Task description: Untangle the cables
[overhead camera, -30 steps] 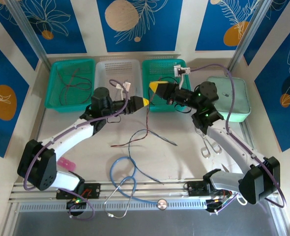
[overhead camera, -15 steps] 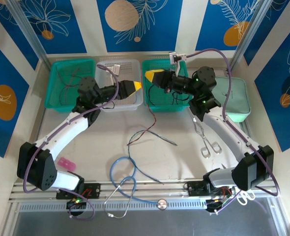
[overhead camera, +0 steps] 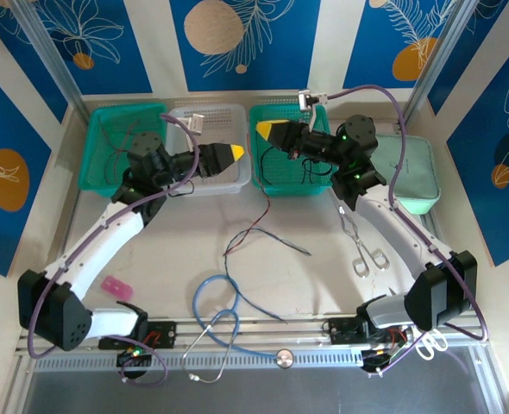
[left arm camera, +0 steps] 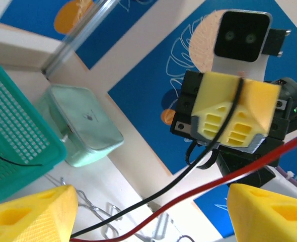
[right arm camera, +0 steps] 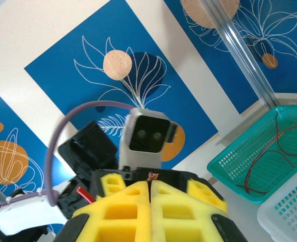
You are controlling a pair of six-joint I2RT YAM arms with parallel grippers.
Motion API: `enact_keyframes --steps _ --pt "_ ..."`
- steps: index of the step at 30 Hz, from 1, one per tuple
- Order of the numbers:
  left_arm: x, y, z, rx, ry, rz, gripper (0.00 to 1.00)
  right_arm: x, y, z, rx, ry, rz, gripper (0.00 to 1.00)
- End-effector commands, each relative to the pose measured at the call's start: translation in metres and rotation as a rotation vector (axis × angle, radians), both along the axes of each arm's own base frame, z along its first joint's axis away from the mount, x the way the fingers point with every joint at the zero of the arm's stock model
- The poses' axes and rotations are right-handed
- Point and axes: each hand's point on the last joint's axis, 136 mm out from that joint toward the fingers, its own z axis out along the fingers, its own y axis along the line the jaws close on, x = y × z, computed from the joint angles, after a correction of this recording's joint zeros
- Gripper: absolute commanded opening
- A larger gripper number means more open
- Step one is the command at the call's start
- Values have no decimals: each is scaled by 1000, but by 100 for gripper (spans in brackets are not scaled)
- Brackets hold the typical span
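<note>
Thin red, black and blue-grey cables (overhead camera: 248, 238) lie tangled on the table's middle. One strand rises from them to my right gripper (overhead camera: 265, 131), held over the right green basket (overhead camera: 289, 185). In the right wrist view that gripper (right arm camera: 151, 187) is shut, with a frayed copper wire end poking out above its pads. My left gripper (overhead camera: 235, 153) hovers over the white basket (overhead camera: 204, 116). Seen from the left wrist, it (left arm camera: 151, 201) is open; the black cable (left arm camera: 189, 171) and red cable (left arm camera: 209, 189) cross the gap untouched. The black one runs up into the shut right gripper (left arm camera: 237, 118).
The left green basket (overhead camera: 99, 177) holds more thin red cables (overhead camera: 121, 148). A light-blue stethoscope (overhead camera: 216, 302) lies at the near edge, metal tongs (overhead camera: 362, 250) to the right, a pink piece (overhead camera: 114, 285) at the left. A mint container (overhead camera: 414, 177) stands at the back right.
My left gripper drew back from the table's middle, up and left over the white basket. The right gripper rose and moved back slightly, lifting the cable strand.
</note>
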Motion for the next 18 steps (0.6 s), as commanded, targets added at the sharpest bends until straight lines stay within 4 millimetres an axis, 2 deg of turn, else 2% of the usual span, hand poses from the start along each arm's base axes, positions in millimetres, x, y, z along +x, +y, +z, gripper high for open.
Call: enact_keyframes --steps 1,8,18 --pt "0 9 15 28 -90 80 78 4 -4 -1 4 14 -35 0" --pt "-11 -5 22 -6 -126 -10 76 8 -1 -6 -3 37 -32 0" --pt "-11 -22 29 -4 -145 -45 74 5 3 -12 -20 59 -22 0"
